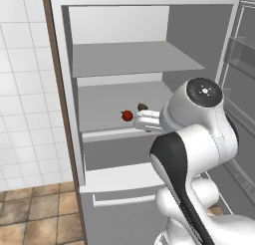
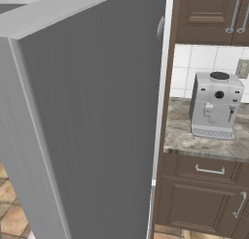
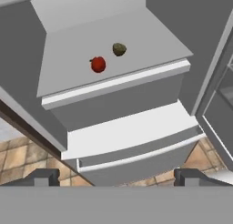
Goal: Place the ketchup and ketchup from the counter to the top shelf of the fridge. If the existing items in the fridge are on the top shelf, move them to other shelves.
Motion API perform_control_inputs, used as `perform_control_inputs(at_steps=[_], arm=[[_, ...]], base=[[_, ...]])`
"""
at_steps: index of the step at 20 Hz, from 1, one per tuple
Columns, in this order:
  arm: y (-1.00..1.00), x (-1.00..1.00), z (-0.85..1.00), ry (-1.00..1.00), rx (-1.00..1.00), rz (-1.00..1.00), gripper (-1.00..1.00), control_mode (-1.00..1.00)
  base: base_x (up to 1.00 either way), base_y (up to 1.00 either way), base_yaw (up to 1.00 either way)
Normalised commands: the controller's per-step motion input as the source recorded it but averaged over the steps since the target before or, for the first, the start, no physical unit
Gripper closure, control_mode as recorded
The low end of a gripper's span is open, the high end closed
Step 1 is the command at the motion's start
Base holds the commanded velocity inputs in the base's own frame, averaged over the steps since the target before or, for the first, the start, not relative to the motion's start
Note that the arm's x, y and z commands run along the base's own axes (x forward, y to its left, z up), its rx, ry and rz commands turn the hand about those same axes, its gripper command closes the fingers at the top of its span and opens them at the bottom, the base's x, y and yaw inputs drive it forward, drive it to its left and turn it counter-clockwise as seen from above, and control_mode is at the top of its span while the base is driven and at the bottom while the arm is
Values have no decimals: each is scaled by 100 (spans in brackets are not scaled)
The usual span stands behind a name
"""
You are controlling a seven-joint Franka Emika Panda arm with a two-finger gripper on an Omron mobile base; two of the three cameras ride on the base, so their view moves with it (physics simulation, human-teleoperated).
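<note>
Open fridge (image 1: 64, 64) ahead, our pincer (image 3: 116, 176) empty and spread wide.

We see the red fruit (image 1: 127, 115) and the olive-brown fruit (image 1: 142, 107) near each other on a lower shelf (image 1: 104, 134), under the bare top shelf (image 1: 119, 79). Our pincer hovers before that lower shelf, touching nothing. To the right, a grey coffee machine (image 2: 215, 105) stands on the tabletop (image 2: 194, 143).

Even, flat rendered light, bright and without glare. Soft shading darkens the fridge (image 1: 149, 55) interior under each shelf. Edges look slightly soft and low-resolution; no motion blur or lens distortion shows.
</note>
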Motion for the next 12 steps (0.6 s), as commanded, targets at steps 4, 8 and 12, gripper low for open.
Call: perform_control_inputs(at_steps=[4,8,12], arm=[[-3,-9,0,-2,0,0,-100,-100],[-26,0,7,-1,0,1,-100,-100],[-13,0,2,0,0,3,-100,-100]], base=[[0,0,0],[0,0,0],[0,0,0]])
